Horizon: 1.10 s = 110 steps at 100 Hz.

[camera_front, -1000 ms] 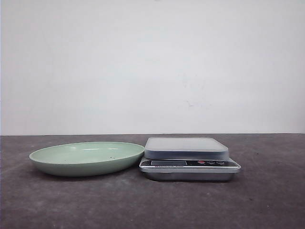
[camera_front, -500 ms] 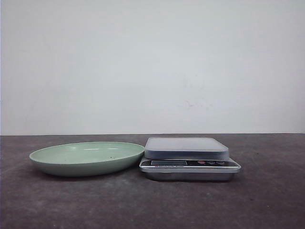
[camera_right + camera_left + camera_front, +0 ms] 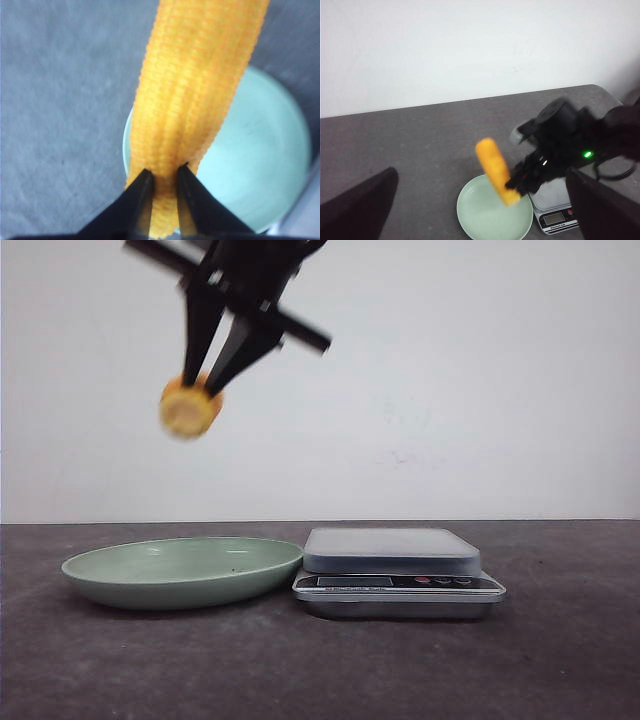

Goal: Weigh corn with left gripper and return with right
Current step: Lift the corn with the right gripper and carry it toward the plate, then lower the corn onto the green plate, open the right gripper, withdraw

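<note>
The dark grey table (image 3: 560, 660) is being occupied by a pale green plate (image 3: 180, 575) and a silver kitchen scale (image 3: 398, 580), the two being set just beside each other, the plate to the left in the front view. The scale's platform is being left bare. High above the plate, the right gripper (image 3: 205, 380) is being held in the air, blurred in the front view, its black fingers (image 3: 132, 207) being pressed narrowly against the corn (image 3: 188, 407). The corn is being clamped at one end, its ribbed yellow-orange length being pointed away from the fingers, well clear of plate and scale. The left gripper (image 3: 480, 220) is being shown only as two dark finger edges set wide apart, nothing being held between them.
</note>
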Each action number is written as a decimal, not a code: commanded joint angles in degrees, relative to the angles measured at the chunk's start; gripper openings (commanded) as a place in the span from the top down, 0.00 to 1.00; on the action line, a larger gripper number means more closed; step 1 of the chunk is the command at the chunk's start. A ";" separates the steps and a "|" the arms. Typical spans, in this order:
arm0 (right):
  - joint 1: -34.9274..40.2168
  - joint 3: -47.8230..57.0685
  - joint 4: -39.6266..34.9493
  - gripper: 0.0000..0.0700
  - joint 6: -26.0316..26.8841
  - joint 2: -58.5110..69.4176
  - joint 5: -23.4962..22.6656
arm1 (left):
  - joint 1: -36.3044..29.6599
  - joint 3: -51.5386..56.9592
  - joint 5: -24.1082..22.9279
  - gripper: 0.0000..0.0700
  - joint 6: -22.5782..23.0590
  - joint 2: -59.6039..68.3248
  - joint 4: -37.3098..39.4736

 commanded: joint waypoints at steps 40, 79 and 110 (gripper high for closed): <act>3.02 1.46 -1.79 1.00 8.50 9.31 -1.68 | -0.31 1.25 0.04 0.00 -0.13 0.44 -1.86; 1.64 1.51 -4.96 0.22 11.91 9.55 3.06 | -0.31 1.25 0.07 0.00 -0.13 0.42 -1.86; -0.11 5.66 -4.59 0.03 -1.09 -0.72 16.87 | -0.31 1.25 0.09 0.00 -0.17 0.39 -1.88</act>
